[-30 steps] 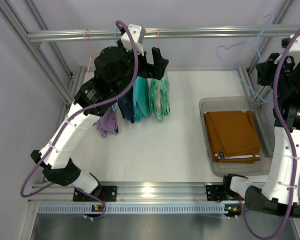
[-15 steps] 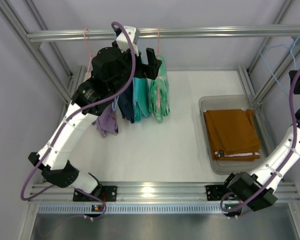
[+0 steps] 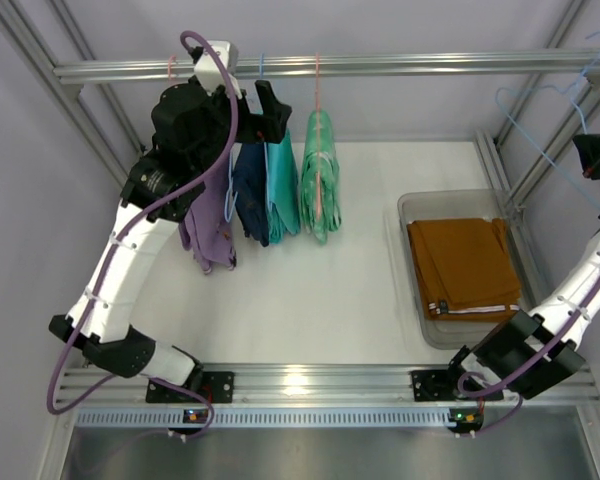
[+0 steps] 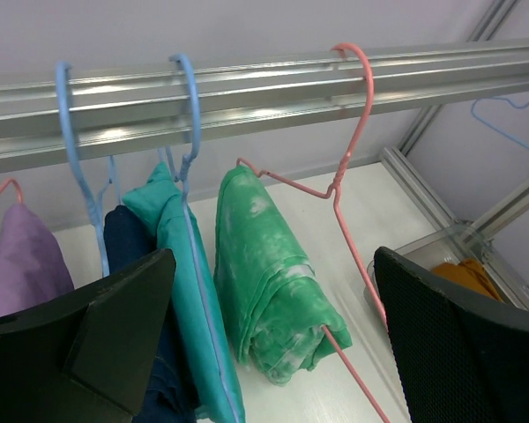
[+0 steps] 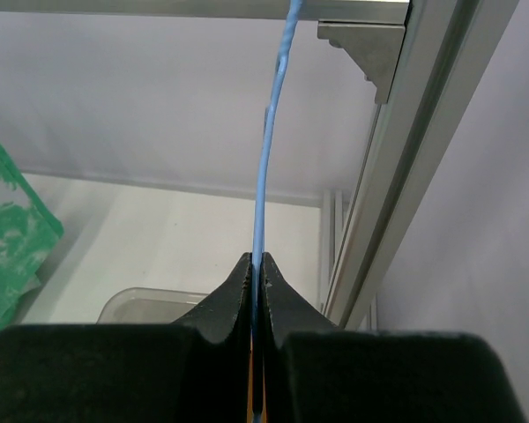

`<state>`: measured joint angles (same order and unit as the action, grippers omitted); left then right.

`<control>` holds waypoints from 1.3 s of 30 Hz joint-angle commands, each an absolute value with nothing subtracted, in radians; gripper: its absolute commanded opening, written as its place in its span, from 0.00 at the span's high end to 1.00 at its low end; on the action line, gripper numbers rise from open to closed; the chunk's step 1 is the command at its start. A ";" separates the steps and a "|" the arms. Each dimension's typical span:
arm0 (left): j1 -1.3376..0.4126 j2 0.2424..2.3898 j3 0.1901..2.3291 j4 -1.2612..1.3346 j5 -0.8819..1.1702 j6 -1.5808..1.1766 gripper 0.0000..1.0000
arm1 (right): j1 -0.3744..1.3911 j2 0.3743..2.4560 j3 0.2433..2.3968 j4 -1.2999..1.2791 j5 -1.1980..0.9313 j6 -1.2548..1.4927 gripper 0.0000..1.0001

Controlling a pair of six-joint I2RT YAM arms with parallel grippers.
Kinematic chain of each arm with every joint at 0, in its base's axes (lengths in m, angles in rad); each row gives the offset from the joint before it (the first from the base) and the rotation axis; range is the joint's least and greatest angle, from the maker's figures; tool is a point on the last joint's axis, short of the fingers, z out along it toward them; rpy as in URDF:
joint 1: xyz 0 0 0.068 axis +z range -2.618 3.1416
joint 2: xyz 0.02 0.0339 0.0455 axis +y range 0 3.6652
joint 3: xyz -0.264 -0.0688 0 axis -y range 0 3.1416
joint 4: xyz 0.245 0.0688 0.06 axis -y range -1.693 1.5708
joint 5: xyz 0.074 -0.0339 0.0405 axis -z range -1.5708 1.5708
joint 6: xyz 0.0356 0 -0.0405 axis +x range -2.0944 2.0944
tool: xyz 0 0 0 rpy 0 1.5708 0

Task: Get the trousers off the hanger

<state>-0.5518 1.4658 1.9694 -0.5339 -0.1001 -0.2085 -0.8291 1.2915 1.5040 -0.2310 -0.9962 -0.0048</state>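
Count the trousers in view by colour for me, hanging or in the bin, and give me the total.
lilac trousers: 1
navy trousers: 1
teal trousers: 1
mint-green trousers: 1
rust-orange trousers: 1
Total: 5

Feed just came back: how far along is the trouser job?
Done: the rust-orange trousers lie folded in the bin. In hand: the right gripper is shut on an empty blue hanger; the left gripper is open facing the mint-green trousers. Left: that pair hangs on its pink hanger.
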 commanded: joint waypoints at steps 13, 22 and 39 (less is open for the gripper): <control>-0.520 1.399 1.904 -0.511 0.070 -0.308 0.01 | -0.819 1.299 1.493 -0.184 -0.986 -0.135 0.98; -0.485 1.368 1.868 -0.509 0.121 -0.331 0.01 | -0.819 1.235 1.428 -0.288 -1.014 -0.176 0.73; -0.250 1.258 1.864 -0.514 0.222 -0.396 0.01 | -0.758 1.173 1.692 -0.310 -1.106 0.277 0.01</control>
